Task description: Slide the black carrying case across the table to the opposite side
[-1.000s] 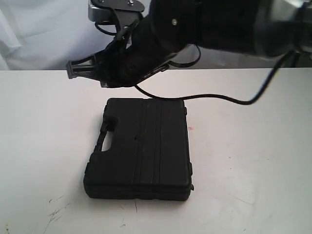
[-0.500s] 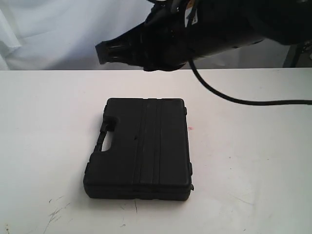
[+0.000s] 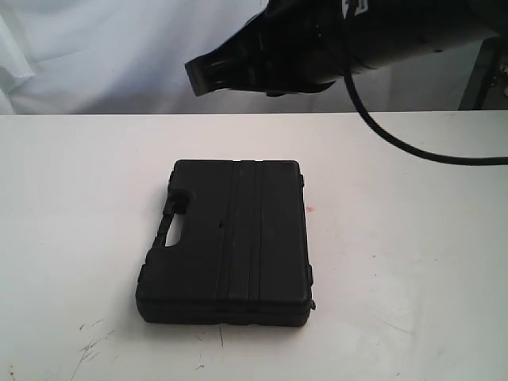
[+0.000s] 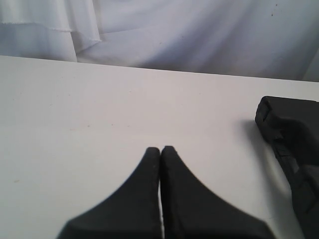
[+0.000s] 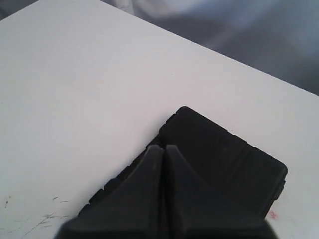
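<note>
The black case point(image 3: 228, 242) lies flat and closed on the table point(image 3: 413, 262), about in the middle of it. Its handle point(image 3: 168, 226) is turned to the left side of the table in my exterior camera. A tiny red speck point(image 3: 310, 209) sits on the table just beside the case. My right gripper point(image 5: 163, 148) hangs in the air over the far part of the table, above the case and not touching it. Its fingers are pressed together and hold nothing. My left gripper point(image 4: 160, 149) is also closed and empty, over bare table, apart from the case.
</note>
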Controlling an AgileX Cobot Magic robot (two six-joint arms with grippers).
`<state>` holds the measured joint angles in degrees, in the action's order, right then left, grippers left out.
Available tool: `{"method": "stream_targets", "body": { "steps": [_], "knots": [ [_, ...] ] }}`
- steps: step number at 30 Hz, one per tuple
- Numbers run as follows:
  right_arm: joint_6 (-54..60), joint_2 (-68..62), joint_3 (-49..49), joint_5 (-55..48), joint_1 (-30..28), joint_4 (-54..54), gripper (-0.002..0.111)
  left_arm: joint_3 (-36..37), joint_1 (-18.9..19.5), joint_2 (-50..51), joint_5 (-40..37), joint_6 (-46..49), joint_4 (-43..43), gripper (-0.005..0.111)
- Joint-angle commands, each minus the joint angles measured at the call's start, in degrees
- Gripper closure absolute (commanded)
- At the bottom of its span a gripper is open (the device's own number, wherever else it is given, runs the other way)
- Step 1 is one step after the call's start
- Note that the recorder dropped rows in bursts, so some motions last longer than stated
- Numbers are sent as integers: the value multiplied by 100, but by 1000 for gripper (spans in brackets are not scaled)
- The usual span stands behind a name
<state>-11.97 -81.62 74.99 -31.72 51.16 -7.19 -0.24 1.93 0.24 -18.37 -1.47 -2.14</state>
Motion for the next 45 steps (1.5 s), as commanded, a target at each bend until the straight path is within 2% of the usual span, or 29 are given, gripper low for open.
{"method": "stream_targets", "body": {
  "steps": [1, 7, 15, 23, 30, 38, 45],
  "knots": [
    [-18, 167, -49, -170, -146, -101, 108, 24, 12, -24, 38, 7, -26, 107],
    [-43, 562, -618, 66, -568, -46, 108, 24, 12, -24, 38, 7, -26, 107],
    [-43, 1691, -1958, 496, -1336, 156, 108, 24, 12, -24, 38, 7, -26, 107],
    [-43, 3486, -3361, 700, -2646, 210, 108, 24, 12, -24, 38, 7, -26, 107],
    [-43, 5137, -4353, 700, -3524, 212, 108, 24, 12, -24, 38, 7, -26, 107],
    [-43, 6787, -5346, 764, -4050, 56, 108, 24, 12, -24, 38, 7, -26, 107],
    [106, 7268, -5738, 763, -4146, -12, 108, 24, 12, -24, 38, 7, -26, 107]
  ]
}}
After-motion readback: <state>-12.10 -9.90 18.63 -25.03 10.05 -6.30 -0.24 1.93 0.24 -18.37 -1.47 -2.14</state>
